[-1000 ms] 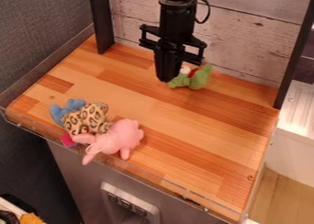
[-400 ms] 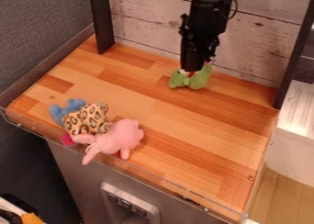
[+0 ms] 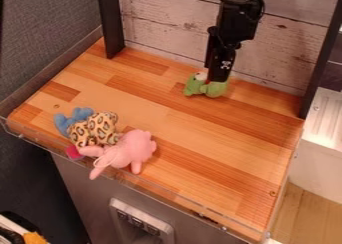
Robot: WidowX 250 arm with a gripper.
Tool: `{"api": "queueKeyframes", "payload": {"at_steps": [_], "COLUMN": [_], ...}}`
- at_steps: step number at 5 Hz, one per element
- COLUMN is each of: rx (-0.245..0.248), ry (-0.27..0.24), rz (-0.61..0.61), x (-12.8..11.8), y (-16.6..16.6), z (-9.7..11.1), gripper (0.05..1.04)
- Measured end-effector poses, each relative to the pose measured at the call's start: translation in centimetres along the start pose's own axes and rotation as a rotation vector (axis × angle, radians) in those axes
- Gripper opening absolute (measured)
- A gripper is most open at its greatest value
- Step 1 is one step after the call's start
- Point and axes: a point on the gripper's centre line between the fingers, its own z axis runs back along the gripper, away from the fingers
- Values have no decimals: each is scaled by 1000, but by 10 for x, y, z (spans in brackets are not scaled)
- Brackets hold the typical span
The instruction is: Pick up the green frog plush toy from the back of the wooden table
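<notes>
The black gripper (image 3: 218,80) hangs from the top edge over the back of the wooden surface, its tip right at the green plush toy (image 3: 196,87) and covering part of it. Whether it touches the toy I cannot tell. The green toy lies near the back wall and has a white patch at its upper part. Toward the front left, a pink plush toy (image 3: 138,149) rests against a leopard-print plush (image 3: 103,127), with a blue plush (image 3: 69,119) beside it at the left.
A wooden tabletop (image 3: 194,133) has a clear raised lip along its front edge. Black posts (image 3: 111,23) stand at the back left and right of the white plank wall (image 3: 174,18). A white unit (image 3: 324,143) adjoins on the right.
The gripper has moved to the right and turned, from the green toy's left side to over its right part. The plush toys lie where they were.
</notes>
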Motion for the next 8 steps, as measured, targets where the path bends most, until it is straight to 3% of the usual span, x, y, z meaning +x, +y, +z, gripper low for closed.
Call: {"api": "queueKeyframes", "payload": {"at_steps": [1, 4, 5, 6, 7, 8], "rx": [-8, -8, 3, 11, 23, 30], "ry": [5, -17, -25, -24, -12, -2], "rz": [19, 430, 456, 389, 255, 149], "x": [3, 8, 9, 8, 7, 4], "y": [3, 15, 16, 15, 17, 17], "z": [-9, -41, -45, -49, -51, -54], "gripper": [1005, 1001, 1001, 919, 663, 489]}}
